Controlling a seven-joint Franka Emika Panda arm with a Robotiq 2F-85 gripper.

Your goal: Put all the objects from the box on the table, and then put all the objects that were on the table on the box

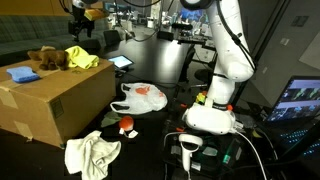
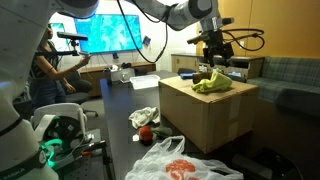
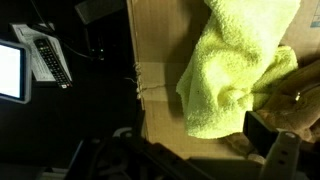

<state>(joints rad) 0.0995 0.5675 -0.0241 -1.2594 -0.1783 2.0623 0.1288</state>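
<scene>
Dim lab room, lit screens at the back. On the near-black table (image 1: pixel 155 125): large brown cardboard box (image 1: pixel 55 100), taped seam across its top in the wrist view. Beside the box, down on the table: white-and-orange plastic bag (image 1: pixel 140 97), crumpled white cloth (image 1: pixel 92 152), small red item (image 1: pixel 127 125). On top of the box: bunched yellow-green towel (image 2: pixel 212 82), brown plush thing (image 1: pixel 45 58), flat blue item (image 1: pixel 22 73). As for the gripper (image 2: pixel 211 62): hovers just above the towel, jaws spread wide, grips nothing. Towel across the right half of the wrist view, draped over bare cardboard.
</scene>
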